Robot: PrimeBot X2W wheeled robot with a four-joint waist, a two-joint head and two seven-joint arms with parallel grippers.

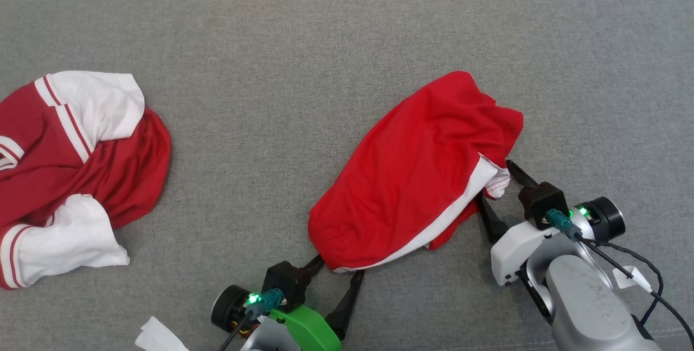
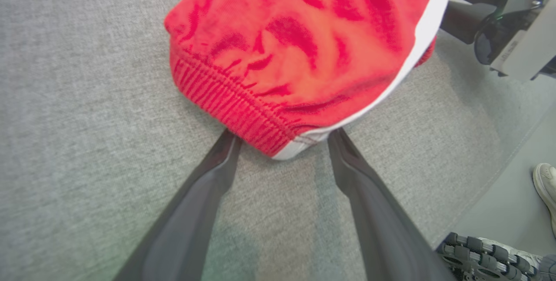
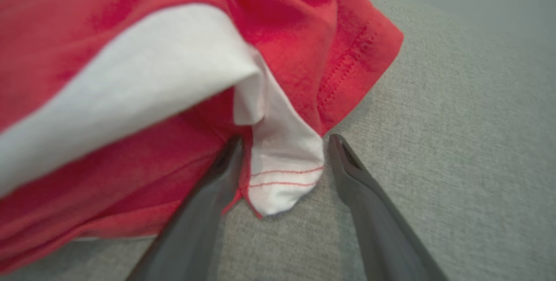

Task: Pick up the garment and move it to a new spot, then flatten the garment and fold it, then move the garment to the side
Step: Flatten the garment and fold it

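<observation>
Garment: a red piece of soft knit with a broad white stripe down one side, lying in a loose, rumpled oblong on the surface, right of the middle in the head view and close to the near edge. One end has a ribbed, gathered band, seen clearly in the left wrist view. The other end shows stitched hems and a white corner with two rows of red stitching.

The left hand is released, its two dark fingers spread apart. The ribbed corner of the garment sits between their tips, with no squeeze on the cloth. The right hand is also released, fingers wide. The white hemmed corner lies between them, and one finger runs along the red edge beside it.

The surface is covered in grey woven fabric with a fine, even weave. Well to the left lies a second garment, red with white sleeves and red-and-white striped trim, bunched in a heap. At the lower left edge sits what looks like a crumpled white scrap. Past the edge of the surface, the left wrist view shows a pale grey floor and the toe of a light shoe.
</observation>
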